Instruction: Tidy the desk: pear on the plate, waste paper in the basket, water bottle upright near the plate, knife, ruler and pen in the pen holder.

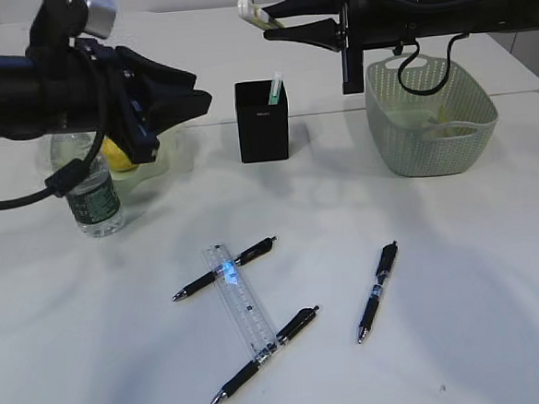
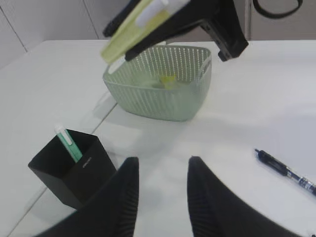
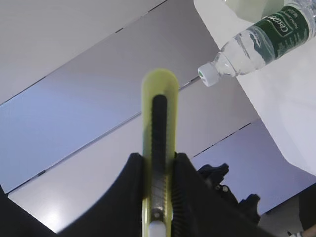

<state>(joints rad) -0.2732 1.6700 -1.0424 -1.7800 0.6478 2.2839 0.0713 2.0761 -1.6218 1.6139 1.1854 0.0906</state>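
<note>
My right gripper (image 1: 269, 24) is shut on the yellow-green knife (image 1: 258, 16), held high above and behind the black pen holder (image 1: 262, 124). In the right wrist view the knife (image 3: 159, 118) sticks out between the fingers. My left gripper (image 2: 163, 168) is open and empty, hovering above the table to the left of the pen holder (image 2: 74, 173). Yellow waste paper (image 2: 167, 80) lies in the basket. The pear (image 1: 118, 155) sits on the plate (image 1: 172, 153), partly hidden by my left arm. The water bottle (image 1: 91, 194) stands upright beside it. The ruler (image 1: 239, 301) lies on the table across two pens.
A green-white pen (image 1: 276, 88) stands in the pen holder. Three black pens lie on the table: one (image 1: 226, 267) under the ruler's far end, one (image 1: 266, 355) under its near end, one (image 1: 378, 291) to the right. The basket (image 1: 430, 121) stands at the back right.
</note>
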